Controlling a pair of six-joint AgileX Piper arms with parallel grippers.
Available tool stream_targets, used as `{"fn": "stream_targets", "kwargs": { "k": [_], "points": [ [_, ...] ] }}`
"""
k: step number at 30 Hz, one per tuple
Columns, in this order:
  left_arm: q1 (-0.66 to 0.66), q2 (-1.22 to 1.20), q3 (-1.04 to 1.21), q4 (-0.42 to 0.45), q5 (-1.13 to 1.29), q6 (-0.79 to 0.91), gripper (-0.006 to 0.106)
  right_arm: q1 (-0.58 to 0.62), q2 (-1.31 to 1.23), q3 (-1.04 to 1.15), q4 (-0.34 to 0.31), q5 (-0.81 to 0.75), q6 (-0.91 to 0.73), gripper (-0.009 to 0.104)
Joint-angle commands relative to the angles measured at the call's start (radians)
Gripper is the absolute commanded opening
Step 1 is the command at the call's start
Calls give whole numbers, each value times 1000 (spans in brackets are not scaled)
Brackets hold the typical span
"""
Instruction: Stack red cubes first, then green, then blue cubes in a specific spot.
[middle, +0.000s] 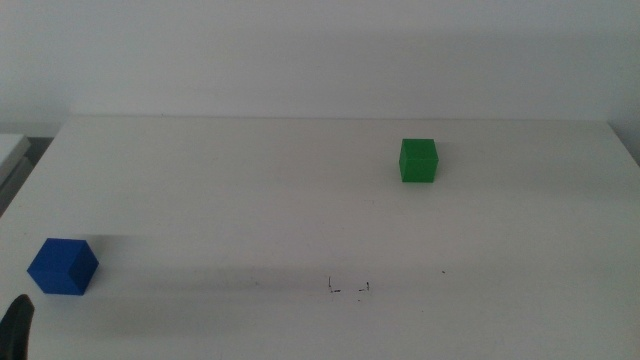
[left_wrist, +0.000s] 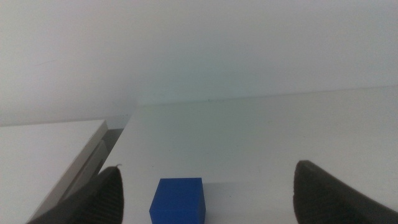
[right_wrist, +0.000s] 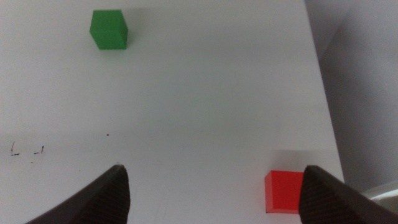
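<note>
Red cube (right_wrist: 283, 191) goes first; sits near table's right edge, just ahead of my right gripper (right_wrist: 211, 196), offset toward one jaw. Jaws wide apart, empty. Marked spot (middle: 348, 288) bare, well apart. Left gripper (left_wrist: 205, 199) waits, also wide, empty.

mid cam: high, fwd-down | wrists: low, close | shared: green cube (middle: 418, 160) (right_wrist: 109, 29)
</note>
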Motion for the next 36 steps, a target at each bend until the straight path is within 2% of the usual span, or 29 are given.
{"fn": "stream_targets", "kwargs": {
  "k": [1,5,19,23,25,30,36],
  "points": [
    [1,-3,0,-3,-14,-4,92,3,11,-10,8,2,-14,91],
    [1,-3,0,-3,-14,-4,92,3,13,-8,6,2,4,91],
    [1,-3,0,-3,-14,-4,92,3,13,234,-15,2,-14,91],
    [1,-3,0,-3,-14,-4,92,3,44,246,-19,2,-29,91],
    [1,-3,0,-3,-14,-4,92,-1,64,246,-30,2,-70,91],
    [1,-3,0,-3,-14,-4,92,-19,143,246,-106,2,-119,91],
    [1,-3,0,-3,-14,-4,92,-71,268,246,-119,2,-119,91]
  ]
}}
